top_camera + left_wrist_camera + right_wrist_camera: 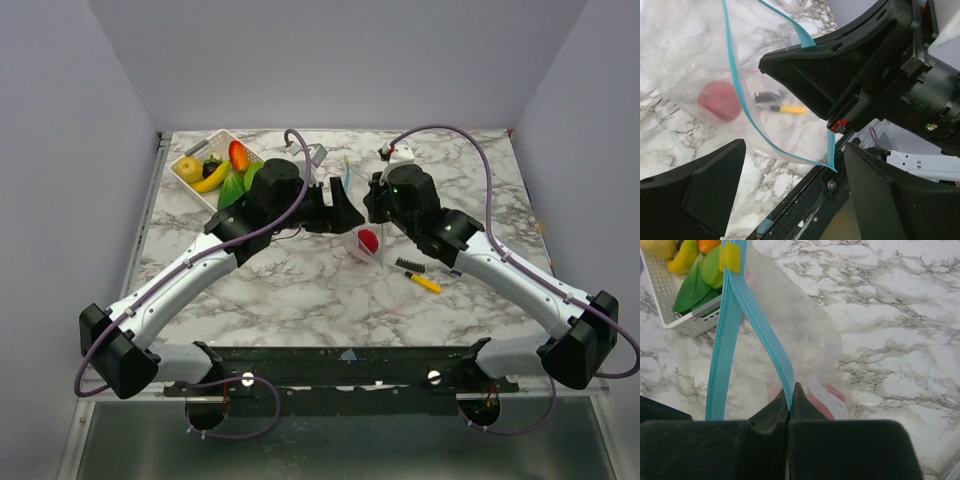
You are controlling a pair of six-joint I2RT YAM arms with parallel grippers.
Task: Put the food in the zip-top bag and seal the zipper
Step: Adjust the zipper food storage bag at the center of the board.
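The clear zip-top bag (354, 243) hangs between my two grippers, its lower part on the marble. A red apple (368, 240) lies inside it, a red blur through the plastic (719, 101). My right gripper (790, 390) is shut on one side of the light-blue zipper (771, 347), whose mouth gapes open. My left gripper (795, 150) stands open, and the bag's teal corner (832, 167) hangs between its fingers without being pinched. More food fills the white basket (192, 179): yellow banana (211, 181), lemon (188, 167), orange carrot (239, 155) and green leaves (692, 287).
A yellow-and-black pen (426, 284) and a small dark comb-like piece (408, 265) lie on the marble right of the bag. A yellow slider tab (730, 256) sits on the zipper's far end. The table's front rail (805, 205) runs along the table's near edge.
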